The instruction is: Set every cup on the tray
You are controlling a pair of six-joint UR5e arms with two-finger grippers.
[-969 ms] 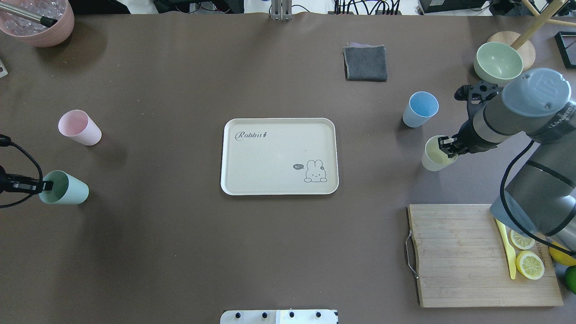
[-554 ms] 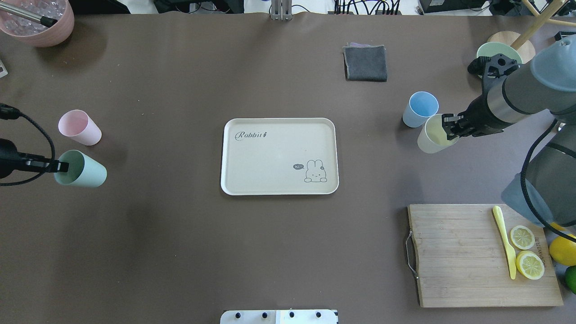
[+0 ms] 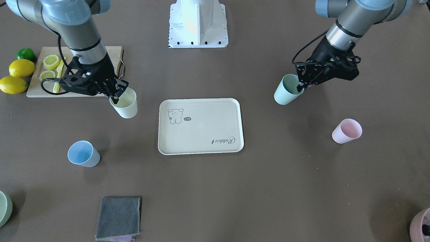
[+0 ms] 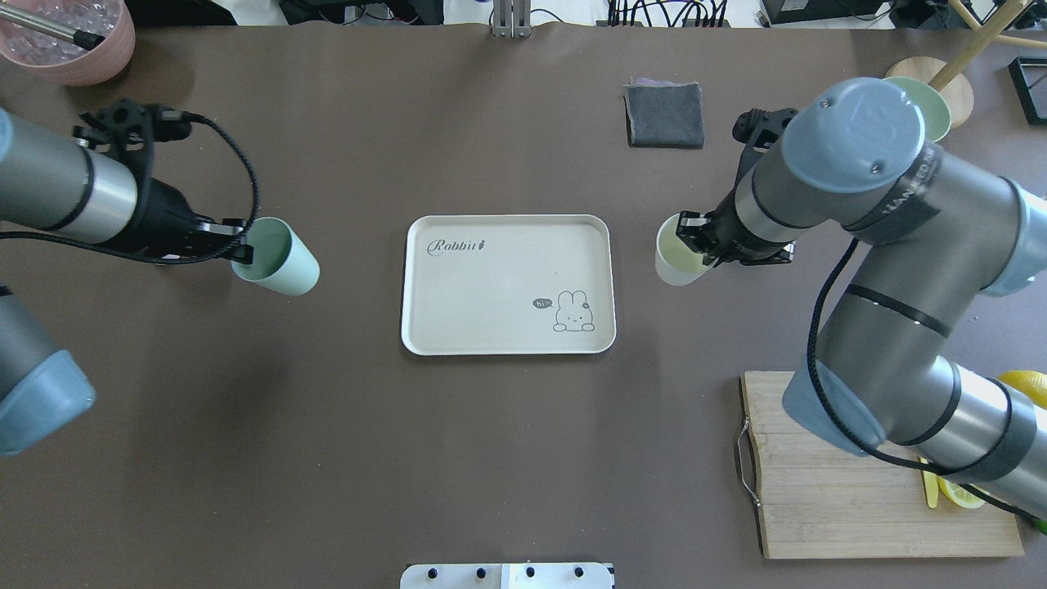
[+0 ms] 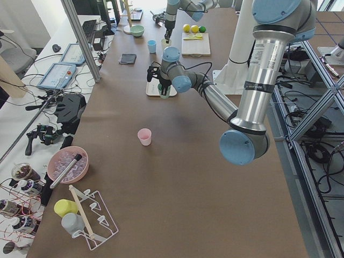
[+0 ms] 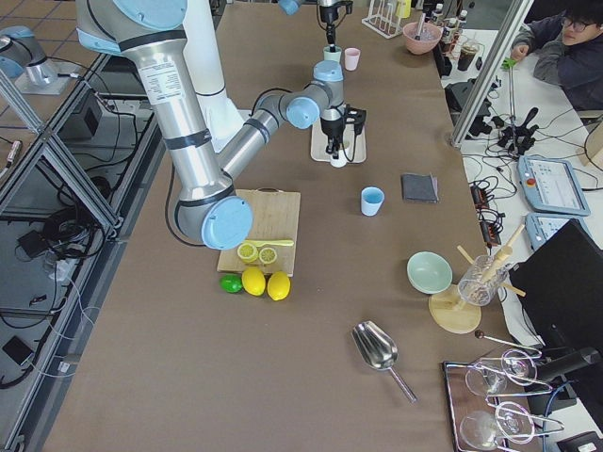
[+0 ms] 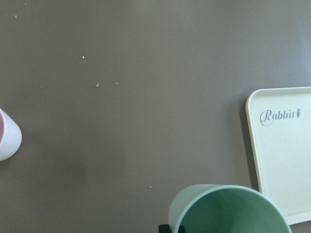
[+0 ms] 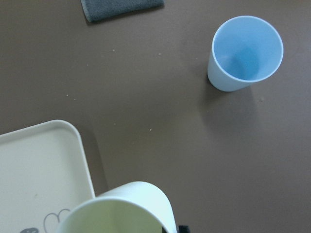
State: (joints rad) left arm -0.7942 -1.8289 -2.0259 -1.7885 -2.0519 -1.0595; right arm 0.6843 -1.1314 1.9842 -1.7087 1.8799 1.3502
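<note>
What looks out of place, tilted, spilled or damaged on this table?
Nothing stands out. The left tool holds the mint green cup by its rim, the right tool the pale yellow cup, each beside the tray. The blue cup and pink cup stand upright; nothing is spilled.

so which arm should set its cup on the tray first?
Right, probably. Its yellow cup is nearer the tray edge than the left arm's mint cup in the overhead view. Both cups are gripped at the rim, neither over the tray.
</note>
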